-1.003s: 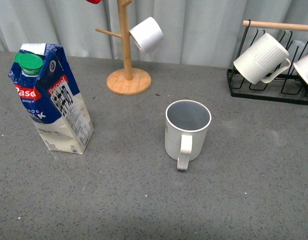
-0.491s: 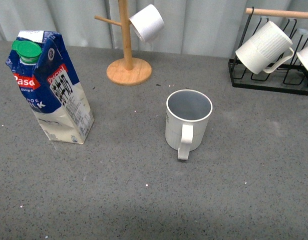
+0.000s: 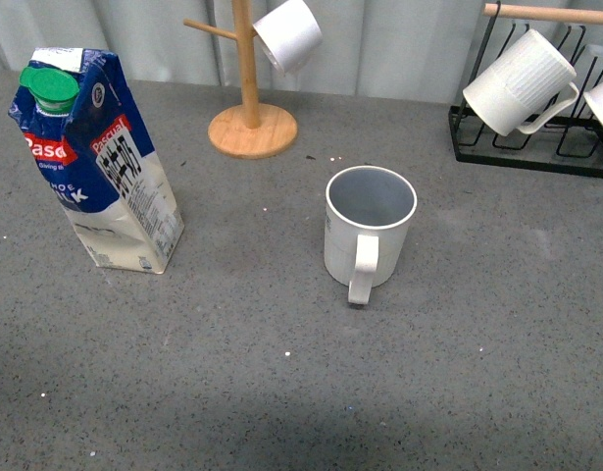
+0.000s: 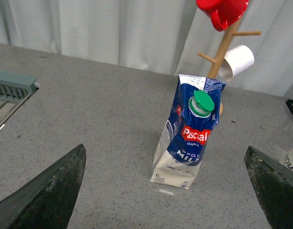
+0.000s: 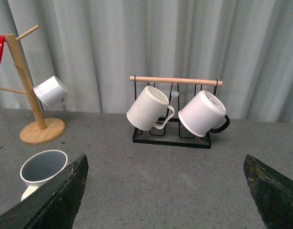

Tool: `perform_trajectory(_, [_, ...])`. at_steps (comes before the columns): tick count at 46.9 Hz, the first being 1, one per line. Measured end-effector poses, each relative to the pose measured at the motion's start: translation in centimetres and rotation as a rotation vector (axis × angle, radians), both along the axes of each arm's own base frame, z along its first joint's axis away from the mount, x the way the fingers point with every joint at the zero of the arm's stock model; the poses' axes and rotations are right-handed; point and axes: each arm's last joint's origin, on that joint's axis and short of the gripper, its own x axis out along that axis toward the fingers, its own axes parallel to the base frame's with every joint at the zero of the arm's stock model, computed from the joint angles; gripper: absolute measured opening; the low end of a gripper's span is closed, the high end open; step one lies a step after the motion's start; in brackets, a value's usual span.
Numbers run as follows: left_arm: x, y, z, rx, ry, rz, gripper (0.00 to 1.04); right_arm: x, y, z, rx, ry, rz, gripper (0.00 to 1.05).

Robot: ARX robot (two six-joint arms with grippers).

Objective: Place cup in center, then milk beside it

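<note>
The cup (image 3: 370, 231), smooth and white with a grey-blue inside, stands upright near the middle of the grey table, its handle toward the front camera. It also shows in the right wrist view as the cup (image 5: 41, 168). The milk (image 3: 95, 162), a blue-and-white carton with a green cap, stands at the left, well apart from the cup. My left gripper (image 4: 165, 152) is open and faces the milk (image 4: 186, 138) from a distance, with nothing between its fingers. My right gripper (image 5: 165, 157) is open over bare table, with the cup off to one side. Neither gripper shows in the front view.
A wooden mug tree (image 3: 250, 118) at the back holds a white handleless cup (image 3: 288, 37) and a red cup (image 4: 222, 12). A black wire rack (image 3: 531, 152) at the back right carries two white mugs (image 5: 148, 109). A grey slatted rack (image 4: 13, 88) lies far left.
The front view has shifted a little, so the back objects sit higher in the picture. The cup and the milk have not moved on the table.
</note>
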Motion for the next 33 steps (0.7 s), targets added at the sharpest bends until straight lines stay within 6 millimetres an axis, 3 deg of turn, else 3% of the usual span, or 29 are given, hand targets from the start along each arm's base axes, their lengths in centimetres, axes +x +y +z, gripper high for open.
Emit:
perform_trajectory(14, [5.7, -1.1, -2.9, 0.032, 0.185, -0.118, 0.98, 0.0, 0.0, 0.0, 0.0, 0.0, 0.0, 0.95])
perform_trajectory(21, [7.0, -1.7, -4.5, 0.02, 0.268, -0.157, 0.98, 0.0, 0.0, 0.0, 0.0, 0.0, 0.0, 0.95])
perform_trajectory(33, [8.2, -2.5, -5.1, 0.028, 0.284, -0.186, 0.98, 0.0, 0.0, 0.0, 0.0, 0.0, 0.0, 0.95])
